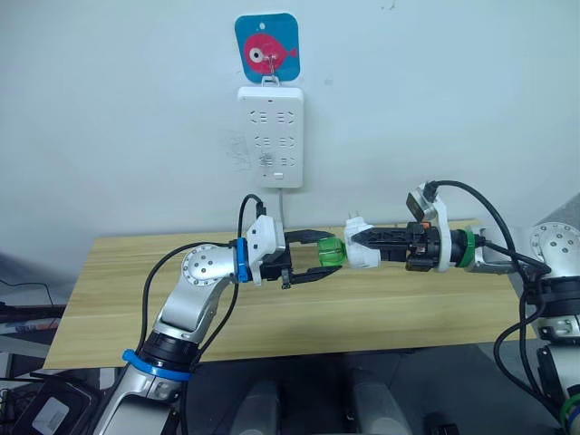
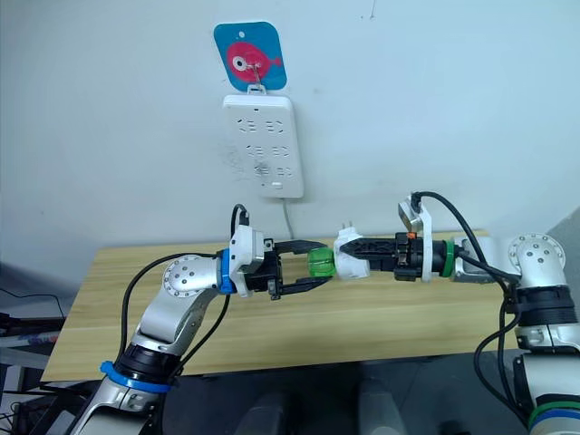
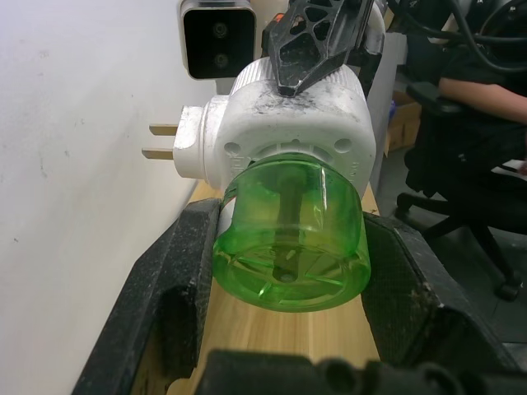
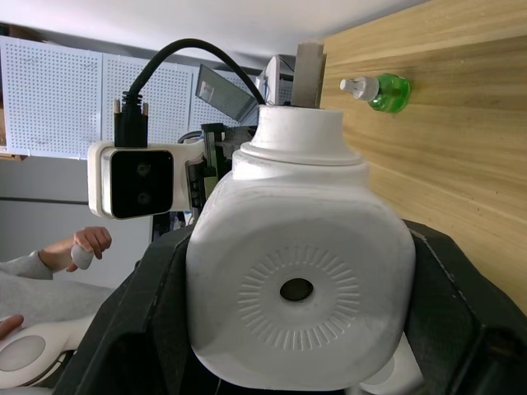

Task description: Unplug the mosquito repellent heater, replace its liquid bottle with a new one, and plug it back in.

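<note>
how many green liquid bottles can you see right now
2. One green bottle is attached to the heater, between the left pincer's fingers. The spare bottle stands on the table. Others may be hidden.

Head stereo pair looks forward and slightly down from behind the arms at the wooden table [image 1: 272, 313] and the wall power strip [image 1: 270, 136]; both eyes share that scene, offset sideways. Left wrist cam sits very close, looking along its fingers at the green bottle [image 3: 290, 247] and mosquito repellent heater [image 3: 288, 123]. Right wrist cam faces the opposite way, equally close on the heater's round face, table beyond.
</note>
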`<move>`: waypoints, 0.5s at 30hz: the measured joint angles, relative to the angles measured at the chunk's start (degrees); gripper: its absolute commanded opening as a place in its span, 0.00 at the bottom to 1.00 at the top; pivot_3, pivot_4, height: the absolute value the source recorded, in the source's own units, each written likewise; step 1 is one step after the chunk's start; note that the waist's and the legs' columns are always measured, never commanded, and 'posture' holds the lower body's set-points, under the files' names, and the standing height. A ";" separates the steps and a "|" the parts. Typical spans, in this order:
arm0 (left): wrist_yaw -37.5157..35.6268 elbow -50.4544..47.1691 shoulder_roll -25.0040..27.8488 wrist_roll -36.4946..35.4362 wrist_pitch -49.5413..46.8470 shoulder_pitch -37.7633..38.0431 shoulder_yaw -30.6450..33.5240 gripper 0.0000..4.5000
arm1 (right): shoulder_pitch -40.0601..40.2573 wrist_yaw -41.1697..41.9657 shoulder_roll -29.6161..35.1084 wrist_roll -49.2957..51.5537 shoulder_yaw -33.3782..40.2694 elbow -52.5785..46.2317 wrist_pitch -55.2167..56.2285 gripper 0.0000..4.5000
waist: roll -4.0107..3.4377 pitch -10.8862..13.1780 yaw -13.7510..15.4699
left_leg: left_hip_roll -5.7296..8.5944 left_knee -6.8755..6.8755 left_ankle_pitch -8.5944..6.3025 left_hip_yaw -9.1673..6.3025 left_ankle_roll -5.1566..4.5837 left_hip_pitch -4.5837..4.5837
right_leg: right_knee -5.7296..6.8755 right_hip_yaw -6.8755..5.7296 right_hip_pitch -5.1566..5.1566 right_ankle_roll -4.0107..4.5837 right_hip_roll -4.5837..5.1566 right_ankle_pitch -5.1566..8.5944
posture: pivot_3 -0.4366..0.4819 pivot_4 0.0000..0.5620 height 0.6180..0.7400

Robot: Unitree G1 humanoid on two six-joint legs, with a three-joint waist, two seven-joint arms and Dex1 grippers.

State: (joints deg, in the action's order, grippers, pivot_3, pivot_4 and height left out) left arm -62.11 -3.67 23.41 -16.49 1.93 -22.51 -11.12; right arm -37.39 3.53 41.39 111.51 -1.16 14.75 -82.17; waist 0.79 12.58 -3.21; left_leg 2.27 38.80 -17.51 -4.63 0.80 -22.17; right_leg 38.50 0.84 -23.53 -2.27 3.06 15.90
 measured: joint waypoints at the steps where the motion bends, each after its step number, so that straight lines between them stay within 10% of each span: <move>1: 0.02 0.00 -0.06 0.01 -0.01 0.00 0.00 0.51 | 0.00 0.07 0.05 0.00 -0.02 0.00 0.03 0.67 | 0.00 0.00 0.00 | 0.00 0.00 0.00 -0.01 0.00 0.00 | 0.00 0.00 0.00 0.00 0.00 0.00 | 0.39 0.40 1.00; 7: 0.04 -1.08 -0.65 -3.73 -7.28 -0.48 0.06 0.51 | 0.44 0.68 1.81 -0.23 -0.01 -2.62 0.96 0.67 | 0.01 0.08 0.01 | 0.01 0.02 0.00 -0.02 0.00 -0.05 | -0.01 -0.02 0.00 0.00 0.01 0.00 | 0.39 0.41 1.00; 15: 1.83 -0.91 4.94 -33.68 -62.38 -8.37 3.22 0.51 | 3.55 7.90 4.19 -5.58 -0.89 -11.69 0.52 0.67 | 0.04 0.26 -0.37 | 0.03 0.10 0.01 -0.28 0.00 -0.15 | 0.13 -0.24 -0.06 -0.04 -0.10 0.02 | 0.38 0.40 1.00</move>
State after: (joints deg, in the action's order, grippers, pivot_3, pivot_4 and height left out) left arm -60.27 -4.58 28.35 -50.18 -60.45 -30.89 -7.90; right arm -33.84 11.43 45.58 105.93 -2.05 3.07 -81.65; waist 0.83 12.84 -3.58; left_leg 2.30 38.90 -17.51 -4.91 0.81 -22.31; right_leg 38.63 0.60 -23.59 -2.31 2.96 15.92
